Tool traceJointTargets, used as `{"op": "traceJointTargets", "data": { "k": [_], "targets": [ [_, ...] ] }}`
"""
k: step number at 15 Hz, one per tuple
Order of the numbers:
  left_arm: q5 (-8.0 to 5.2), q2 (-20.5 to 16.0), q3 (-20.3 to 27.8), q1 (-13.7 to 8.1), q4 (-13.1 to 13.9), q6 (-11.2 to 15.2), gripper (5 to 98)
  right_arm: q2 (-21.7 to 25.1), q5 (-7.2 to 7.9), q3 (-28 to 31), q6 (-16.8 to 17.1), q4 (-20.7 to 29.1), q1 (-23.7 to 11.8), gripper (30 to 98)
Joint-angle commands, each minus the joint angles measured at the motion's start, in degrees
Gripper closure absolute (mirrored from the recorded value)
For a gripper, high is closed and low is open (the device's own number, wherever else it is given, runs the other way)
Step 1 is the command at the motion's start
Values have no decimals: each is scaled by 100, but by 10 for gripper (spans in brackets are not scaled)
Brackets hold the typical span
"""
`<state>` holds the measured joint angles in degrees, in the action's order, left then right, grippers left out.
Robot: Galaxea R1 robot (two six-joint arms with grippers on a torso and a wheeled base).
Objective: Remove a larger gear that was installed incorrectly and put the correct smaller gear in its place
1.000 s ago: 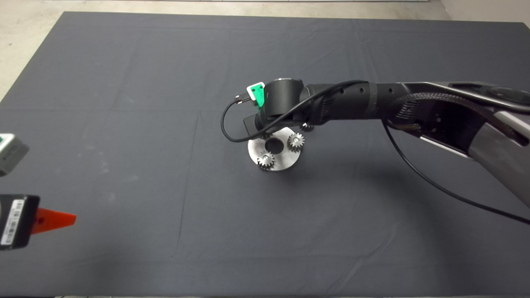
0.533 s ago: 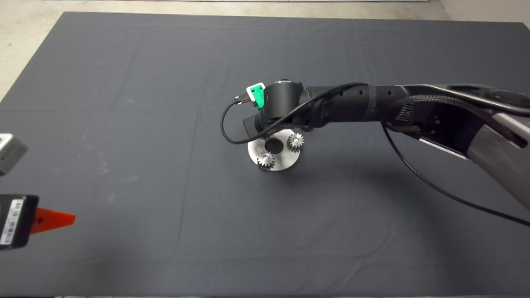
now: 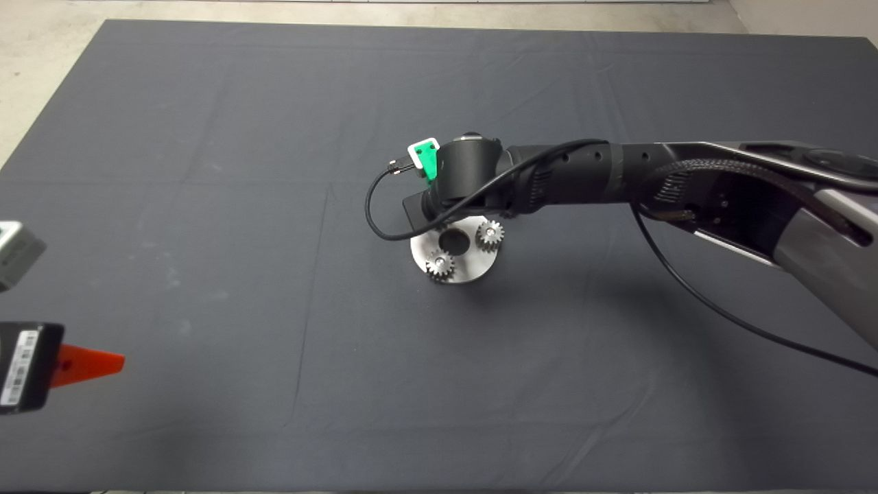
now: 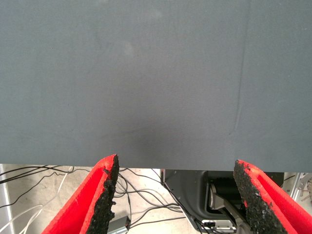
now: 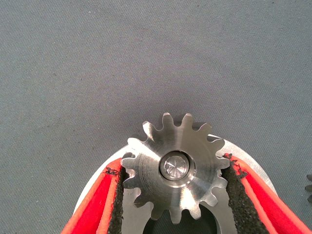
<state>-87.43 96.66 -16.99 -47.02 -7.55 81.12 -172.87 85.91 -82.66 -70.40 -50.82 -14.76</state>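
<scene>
Larger gear sits on a pin on the round steel plate near the middle of the desk; from overhead it is hidden under the right arm's wrist, at the plate's 11 o'clock edge. The right wrist view shows it between the two red fingers of the right hand, the black pads pressed against its teeth on both sides, so the hand is closed on it. Two small gears show on the plate from above, one at 2 o'clock and one at 7 o'clock, around the dark centre hole. A further small gear is mostly covered by the arm off the plate's 1 o'clock side, and only a sliver of teeth shows at the wrist picture's edge; whether that is the smaller gear I cannot tell. The right arm reaches in from 3 o'clock, wrist turned down over the plate. The left hand waits at the desk's 8 o'clock edge, fingers spread wide and holding nothing.
</scene>
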Motion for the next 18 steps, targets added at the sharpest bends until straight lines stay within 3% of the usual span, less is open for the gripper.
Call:
{"op": "traceJointTargets", "data": {
  "k": [1,7,9,12,18],
  "targets": [
    [-362,16,75,-71,-63,-34,444,12,172,15,-35,-118,-36,826],
    [-371,7,78,-71,-63,-34,444,29,421,289,-59,-112,-62,847],
    [-365,-10,75,-71,-63,-34,444,29,485,473,-228,-72,-116,851],
    [-363,7,75,-71,-63,-34,444,38,497,507,-255,-25,-429,862],
    [-354,69,57,-62,-97,-26,444,64,532,683,-255,834,-1281,864]
  ]
}}
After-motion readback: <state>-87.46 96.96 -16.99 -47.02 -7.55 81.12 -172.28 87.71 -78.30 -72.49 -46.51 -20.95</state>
